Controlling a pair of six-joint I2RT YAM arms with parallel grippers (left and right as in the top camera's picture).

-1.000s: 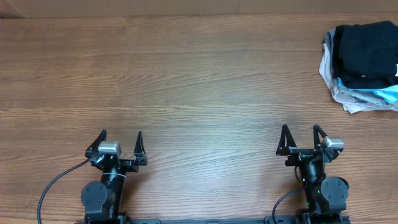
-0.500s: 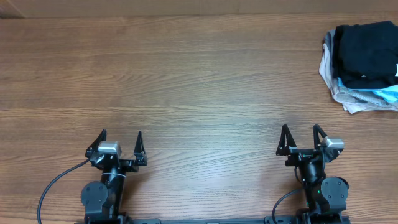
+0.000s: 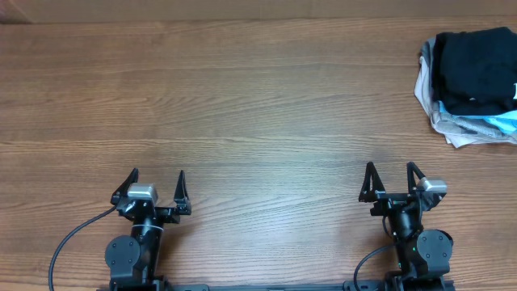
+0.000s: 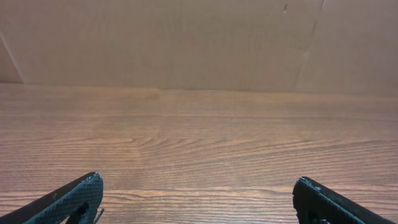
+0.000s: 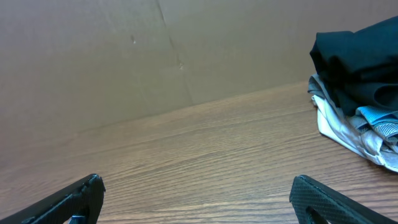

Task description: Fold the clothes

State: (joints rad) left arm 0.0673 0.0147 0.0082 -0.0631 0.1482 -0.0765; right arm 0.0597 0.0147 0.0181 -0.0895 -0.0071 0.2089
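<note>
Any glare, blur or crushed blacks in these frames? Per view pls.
Overhead: even light, sharp, faint sheen on the table; the black garment is near-featureless and cut off by the right edge. Left wrist: wood grain crisp, mild warm sheen mid-table, no hard shadows. Right wrist: dimmer, horizon tilted, the garment's folds only faintly readable.

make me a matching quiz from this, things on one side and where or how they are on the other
1 left tool
2 right tool
3 black garment
4 light-blue garment

A on top of the pile
B open, on the side away from the pile
C open, on the pile's side
D peeking out under black fabric

Pairs: 1-B, 2-C, 3-A, 4-D
</note>
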